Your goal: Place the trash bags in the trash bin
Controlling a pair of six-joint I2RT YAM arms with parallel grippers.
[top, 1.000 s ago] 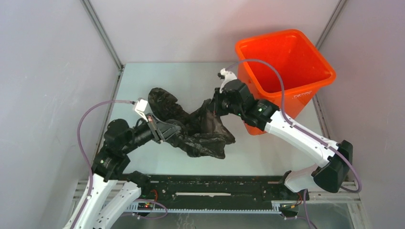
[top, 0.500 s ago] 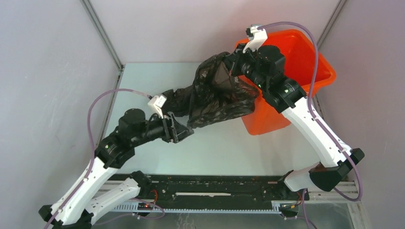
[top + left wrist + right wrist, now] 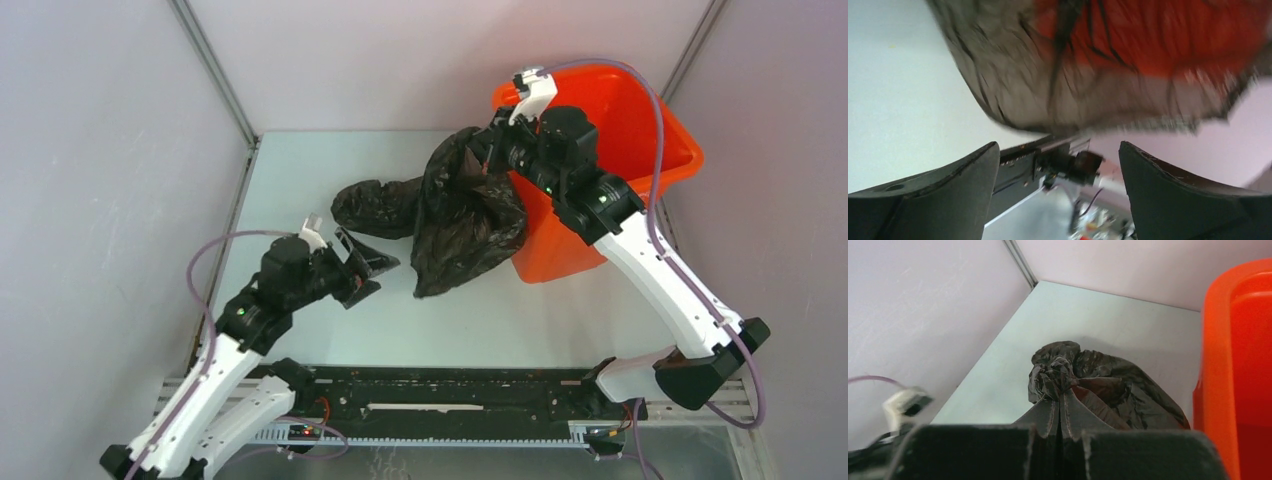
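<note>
Two grippers, taken left to right. Left gripper (image 3: 372, 276), toward 8 o'clock on the table (image 3: 300, 170): fingers spread wide, holding nothing. Trash bags (image 3: 470, 215) near centre: one lump lying on the table, the rest hanging from the right gripper (image 3: 478, 155), clamped tight on a bunched knot, just outside the trash bin (image 3: 620, 110) at 2 o'clock. Likely light, limp, slick, easily torn; best taken at a gathered bunch, never a single flat layer.

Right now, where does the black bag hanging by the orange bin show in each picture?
Top external: centre, the black bag hangs from the right tool, beside the orange bin.
Left wrist: blurred, across the top.
Right wrist: centre, pinched by the tool.
Shared landmark: the orange bin; left wrist sees it through the bag.
</note>
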